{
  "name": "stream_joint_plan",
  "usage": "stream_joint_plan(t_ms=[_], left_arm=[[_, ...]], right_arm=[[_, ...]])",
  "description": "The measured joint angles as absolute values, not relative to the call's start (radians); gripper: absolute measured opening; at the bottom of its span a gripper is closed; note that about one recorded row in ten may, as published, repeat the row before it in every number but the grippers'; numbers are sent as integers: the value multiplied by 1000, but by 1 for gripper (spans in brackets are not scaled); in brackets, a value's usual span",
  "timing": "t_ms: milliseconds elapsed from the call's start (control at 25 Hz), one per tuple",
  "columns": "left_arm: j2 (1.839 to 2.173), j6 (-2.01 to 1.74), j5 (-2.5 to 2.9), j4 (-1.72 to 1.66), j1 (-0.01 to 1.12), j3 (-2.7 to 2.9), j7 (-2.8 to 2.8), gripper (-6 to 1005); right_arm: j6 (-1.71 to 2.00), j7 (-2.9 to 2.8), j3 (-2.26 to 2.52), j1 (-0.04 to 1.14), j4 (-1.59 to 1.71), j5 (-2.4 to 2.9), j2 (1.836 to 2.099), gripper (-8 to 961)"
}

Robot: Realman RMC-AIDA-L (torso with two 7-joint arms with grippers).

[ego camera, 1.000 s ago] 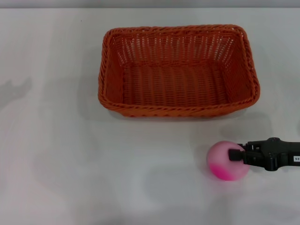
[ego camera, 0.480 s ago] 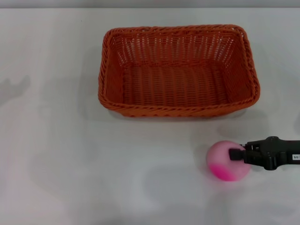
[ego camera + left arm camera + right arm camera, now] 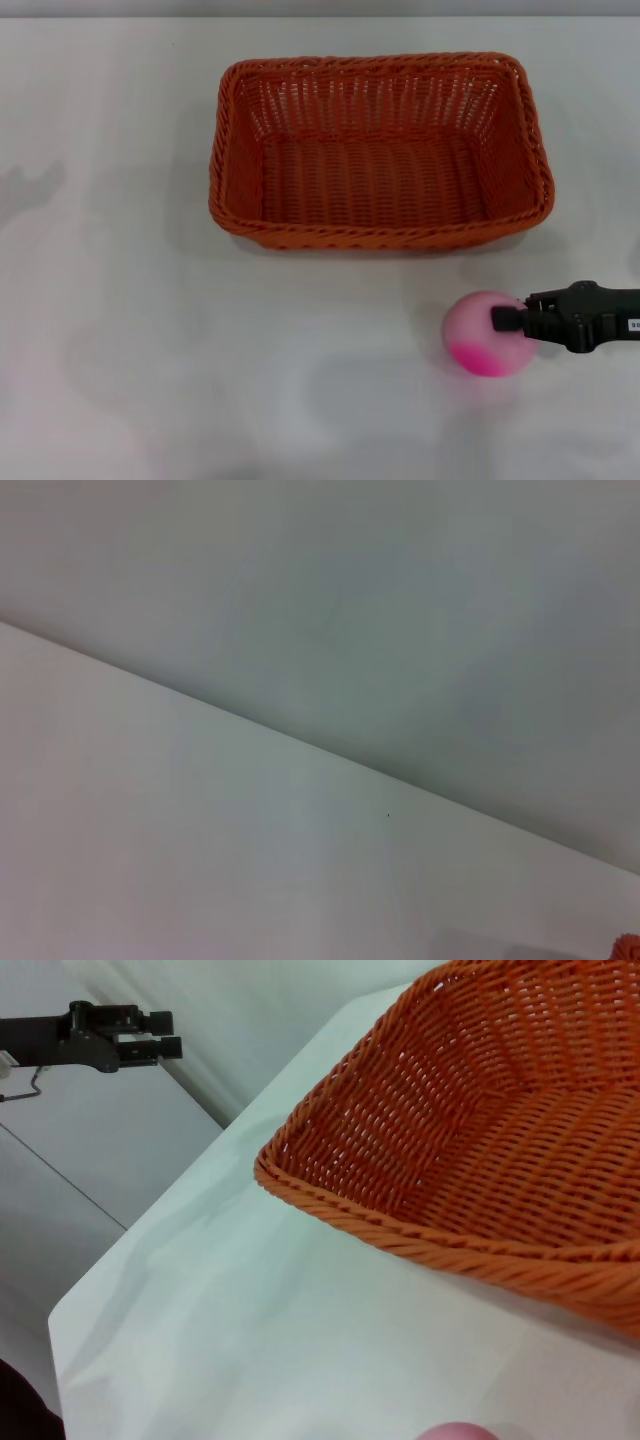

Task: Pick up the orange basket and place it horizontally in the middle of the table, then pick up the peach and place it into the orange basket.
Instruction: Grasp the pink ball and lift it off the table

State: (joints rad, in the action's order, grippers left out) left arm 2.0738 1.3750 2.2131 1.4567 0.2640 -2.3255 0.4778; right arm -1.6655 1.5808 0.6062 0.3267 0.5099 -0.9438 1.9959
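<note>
The orange basket (image 3: 380, 150) sits lengthwise across the middle of the white table (image 3: 150, 330), open side up with nothing in it. Its left end also fills the upper right of the right wrist view (image 3: 480, 1160). The peach (image 3: 485, 335), pale pink with a magenta underside, is in front of the basket's right end. My right gripper (image 3: 507, 320) reaches in from the right edge and is shut on the peach; one black fingertip lies across its top. Only a pink sliver of the peach (image 3: 455, 1432) shows in the right wrist view. My left gripper (image 3: 160, 1035) hangs off beyond the table's left side, far from the basket.
The white tabletop stretches bare to the left of and in front of the basket. A table edge (image 3: 300, 745) against a grey wall fills the left wrist view, with a speck of the basket (image 3: 630, 946) in one corner.
The right gripper and the peach have shifted together slightly upward in the head view, toward the basket. The basket has not moved.
</note>
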Motion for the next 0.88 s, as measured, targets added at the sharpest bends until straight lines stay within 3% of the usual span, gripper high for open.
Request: stream_joint_plan(t_ms=[880], left_arm=[[2074,1359,2212,1448,283,-2350,477,556]], right_arm=[[-1746,1500,595,294,653,-976,1998,119]])
